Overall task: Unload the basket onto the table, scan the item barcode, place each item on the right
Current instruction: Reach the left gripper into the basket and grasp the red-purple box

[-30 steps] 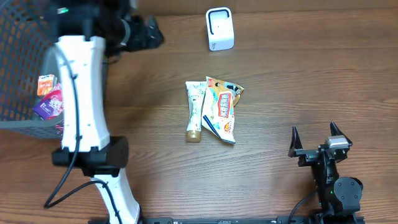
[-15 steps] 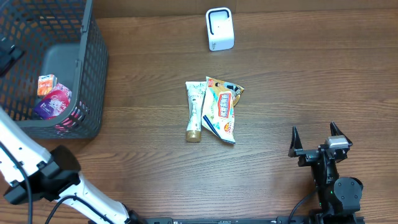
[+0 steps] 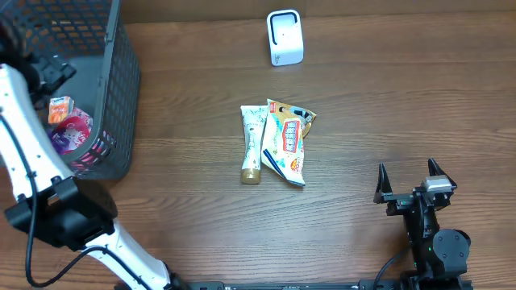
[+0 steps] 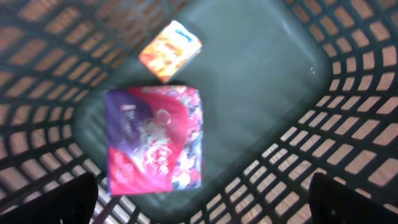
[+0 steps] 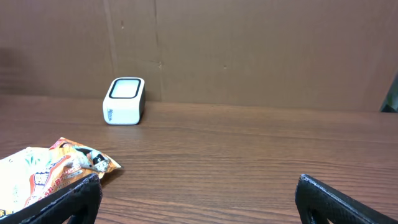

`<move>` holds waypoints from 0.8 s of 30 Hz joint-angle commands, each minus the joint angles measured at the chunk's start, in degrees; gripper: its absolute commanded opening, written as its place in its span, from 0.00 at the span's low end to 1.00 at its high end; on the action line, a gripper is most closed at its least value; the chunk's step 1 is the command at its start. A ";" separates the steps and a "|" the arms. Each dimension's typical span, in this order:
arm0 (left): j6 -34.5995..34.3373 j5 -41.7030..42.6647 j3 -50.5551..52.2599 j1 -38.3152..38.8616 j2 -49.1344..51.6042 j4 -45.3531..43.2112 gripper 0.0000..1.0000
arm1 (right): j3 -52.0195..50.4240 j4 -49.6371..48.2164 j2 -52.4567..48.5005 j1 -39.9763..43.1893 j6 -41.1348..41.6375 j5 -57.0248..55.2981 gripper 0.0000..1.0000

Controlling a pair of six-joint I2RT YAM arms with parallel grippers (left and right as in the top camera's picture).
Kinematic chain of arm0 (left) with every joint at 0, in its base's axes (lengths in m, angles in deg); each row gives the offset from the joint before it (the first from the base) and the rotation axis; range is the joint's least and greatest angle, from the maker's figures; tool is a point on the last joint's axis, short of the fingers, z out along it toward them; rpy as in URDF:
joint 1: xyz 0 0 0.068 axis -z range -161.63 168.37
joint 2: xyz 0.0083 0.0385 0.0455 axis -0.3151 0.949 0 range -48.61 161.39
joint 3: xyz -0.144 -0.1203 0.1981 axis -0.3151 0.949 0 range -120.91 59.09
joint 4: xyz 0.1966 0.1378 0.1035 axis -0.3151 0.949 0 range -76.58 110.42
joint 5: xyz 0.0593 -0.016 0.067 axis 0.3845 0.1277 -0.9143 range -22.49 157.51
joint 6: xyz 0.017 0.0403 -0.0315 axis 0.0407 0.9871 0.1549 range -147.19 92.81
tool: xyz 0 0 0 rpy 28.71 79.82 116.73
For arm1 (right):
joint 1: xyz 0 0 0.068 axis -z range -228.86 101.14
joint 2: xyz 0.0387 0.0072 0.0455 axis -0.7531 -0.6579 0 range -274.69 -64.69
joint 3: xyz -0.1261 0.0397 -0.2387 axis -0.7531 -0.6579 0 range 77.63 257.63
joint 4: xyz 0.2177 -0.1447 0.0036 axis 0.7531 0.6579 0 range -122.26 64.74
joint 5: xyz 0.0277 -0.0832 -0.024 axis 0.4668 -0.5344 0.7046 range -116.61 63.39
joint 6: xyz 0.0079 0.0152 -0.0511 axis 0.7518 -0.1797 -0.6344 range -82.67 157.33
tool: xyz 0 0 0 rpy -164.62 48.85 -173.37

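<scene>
Left gripper (image 4: 205,200) is held wide and empty over the basket (image 3: 122,97), having been repositioned within the last second; a pink packet (image 4: 154,138) lies inside. Right gripper (image 3: 408,179) is parked wide. Tube (image 3: 253,143) and snack packet (image 3: 286,141) are left unscanned on the table (image 3: 403,97), apart from the scanner (image 3: 285,37).

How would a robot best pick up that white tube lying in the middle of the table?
Probably from above, jaws across the tube near its brown cap. It lies flat, long and narrow, and the snack pouch lies close along its right side, so a sideways approach looks blocked.
</scene>
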 commanded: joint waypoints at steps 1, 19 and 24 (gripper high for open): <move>-0.83 -5.51 6.75 2.01 -0.31 -3.96 1.00 | -0.61 -0.37 0.42 0.11 -0.24 -0.35 1.00; -3.39 -9.01 39.19 2.05 -0.31 -25.29 0.88 | -0.61 -0.37 0.42 0.11 -0.24 -0.35 1.00; -3.37 -14.78 42.99 1.99 -0.33 -27.36 0.60 | -0.61 -0.39 0.42 0.11 -0.24 -0.35 1.00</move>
